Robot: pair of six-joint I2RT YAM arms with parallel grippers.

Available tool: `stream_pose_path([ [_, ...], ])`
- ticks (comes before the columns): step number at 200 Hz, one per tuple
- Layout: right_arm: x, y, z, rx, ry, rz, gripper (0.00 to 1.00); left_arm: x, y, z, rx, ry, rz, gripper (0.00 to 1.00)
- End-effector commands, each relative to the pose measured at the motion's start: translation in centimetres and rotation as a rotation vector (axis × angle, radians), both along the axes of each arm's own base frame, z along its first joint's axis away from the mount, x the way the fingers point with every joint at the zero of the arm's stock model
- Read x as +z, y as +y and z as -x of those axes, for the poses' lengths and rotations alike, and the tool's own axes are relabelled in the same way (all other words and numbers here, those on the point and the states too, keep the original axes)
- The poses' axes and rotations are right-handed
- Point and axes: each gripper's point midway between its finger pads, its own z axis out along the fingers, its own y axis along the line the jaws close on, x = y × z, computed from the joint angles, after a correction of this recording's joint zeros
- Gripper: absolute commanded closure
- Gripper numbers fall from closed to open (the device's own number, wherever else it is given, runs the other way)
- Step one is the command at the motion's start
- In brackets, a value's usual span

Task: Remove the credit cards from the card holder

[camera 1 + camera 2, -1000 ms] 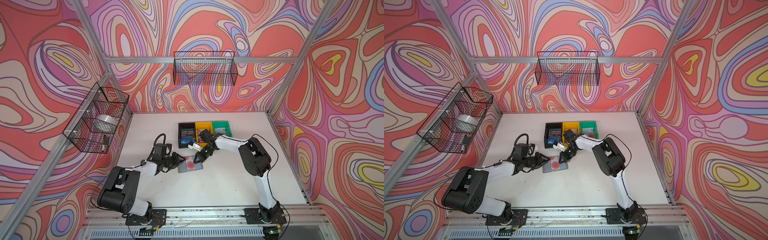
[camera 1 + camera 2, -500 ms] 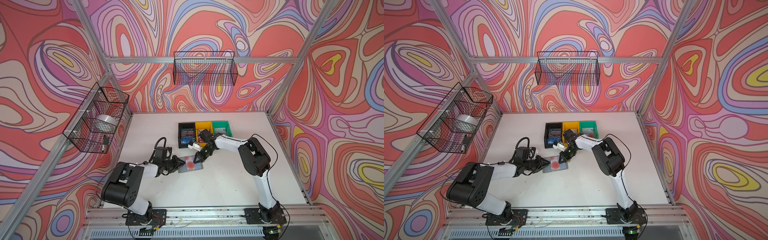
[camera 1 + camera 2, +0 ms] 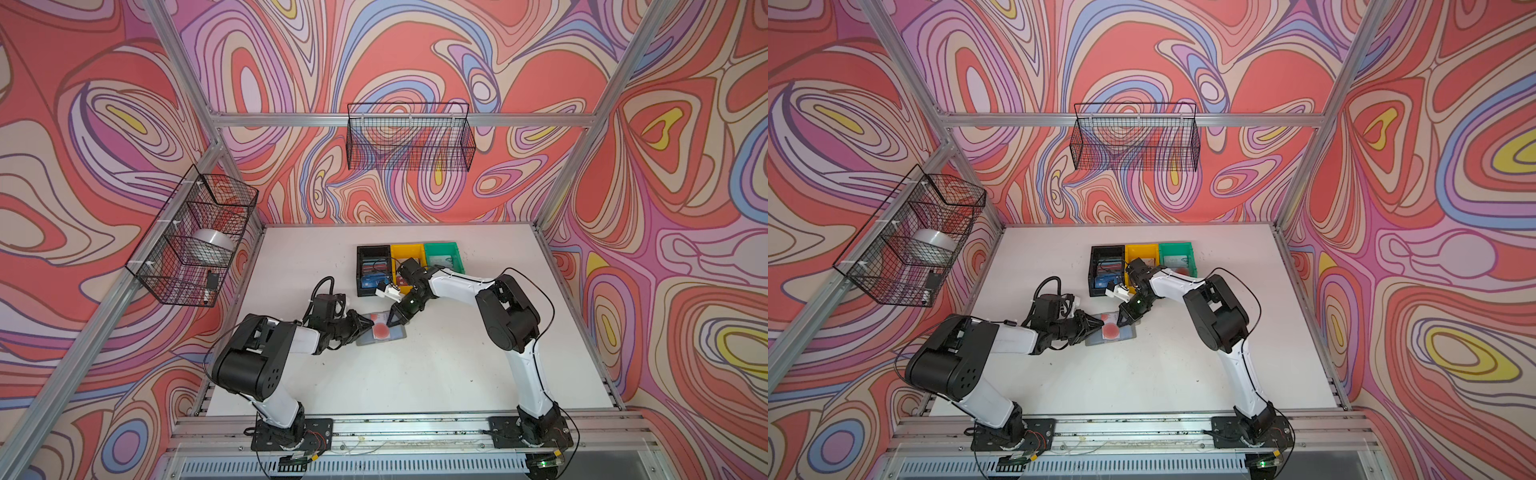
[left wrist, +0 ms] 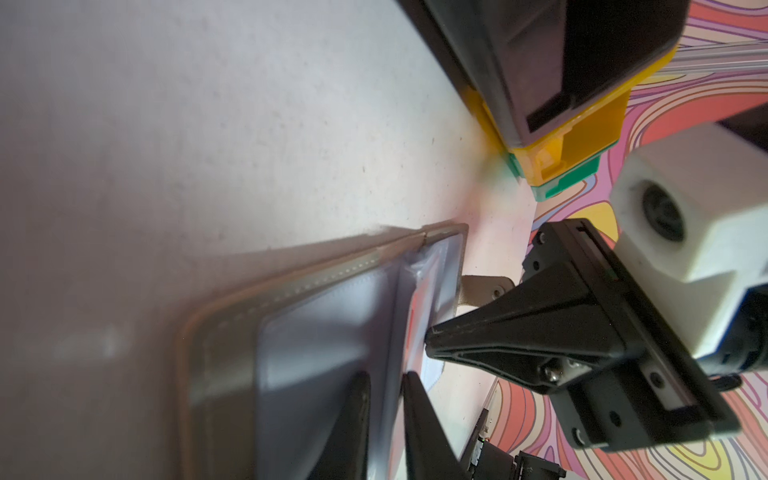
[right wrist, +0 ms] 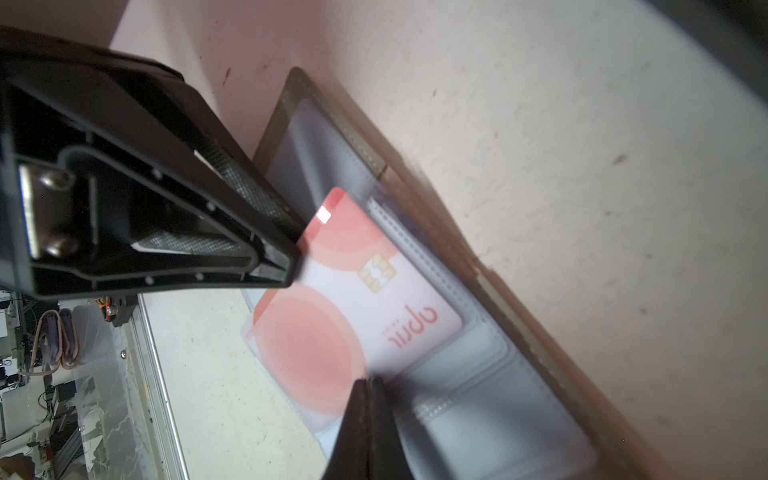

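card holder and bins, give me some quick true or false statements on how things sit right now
1. The grey folding card holder lies open on the white table. True.
2. The pale plastic card with round red blobs lies on bare table, clear of the holder. False: it lies on the holder's translucent sleeves.
3. The right gripper is shut, its tips at that card's edge. True.
4. The black plastic bin is empty. False: it holds cards, a blue card among them.
5. The green plastic bin stands between the other two. False: the yellow plastic bin is in the middle.
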Motion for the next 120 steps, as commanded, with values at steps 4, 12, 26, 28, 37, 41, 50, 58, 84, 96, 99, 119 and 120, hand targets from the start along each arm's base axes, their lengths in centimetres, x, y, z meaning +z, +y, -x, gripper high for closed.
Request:
stream_pose_path([
  [4,-2.66,-0.5,0.8,0.006,0.048,0.063,1.0,0.05,-0.41,-0.01,-0.006,-0.007,0.021,0.84],
  [12,-2.68,-0.53,0.78,0.003,0.05,0.065,1.0,0.01,-0.43,-0.05,-0.007,-0.006,0.022,0.86],
  [26,-2.7,-0.52,0.79,0.003,0.051,0.065,1.0,-0.13,-0.44,-0.04,-0.008,-0.001,0.022,0.88],
  [28,-2.7,-0.5,0.79,0.003,0.051,0.065,1.0,-0.16,-0.43,-0.03,-0.008,-0.001,0.022,0.88],
  [37,-2.67,-0.51,0.76,0.003,0.051,0.065,1.0,-0.24,-0.46,0.0,-0.01,0.003,0.023,0.9],
  [41,-2.68,-0.51,0.77,0.003,0.051,0.065,1.0,-0.19,-0.51,-0.03,-0.011,0.002,0.025,0.91],
  [50,-2.62,-0.48,0.76,0.003,0.05,0.064,1.0,-0.29,-0.51,0.0,-0.01,0.004,0.025,0.94],
  [58,-2.64,-0.5,0.76,0.003,0.051,0.065,1.0,-0.28,-0.51,-0.07,-0.009,0.004,0.026,0.96],
  [84,-2.56,-0.47,0.8,0.005,0.054,0.063,1.0,-0.32,-0.56,0.04,-0.013,0.007,0.031,1.0],
  [96,-2.56,-0.46,0.77,0.005,0.053,0.064,1.0,-0.38,-0.53,0.16,-0.014,0.01,0.027,1.0],
  [99,-2.6,-0.46,0.79,0.005,0.055,0.064,1.0,-0.41,-0.5,0.23,-0.014,0.012,0.027,1.0],
  [119,-2.58,-0.5,0.79,0.003,0.056,0.066,1.0,-0.67,-0.29,0.69,-0.02,0.024,0.007,1.0],
  [120,-2.64,-0.51,0.82,0.003,0.058,0.067,1.0,-0.67,-0.28,0.71,-0.02,0.025,0.006,1.0],
])
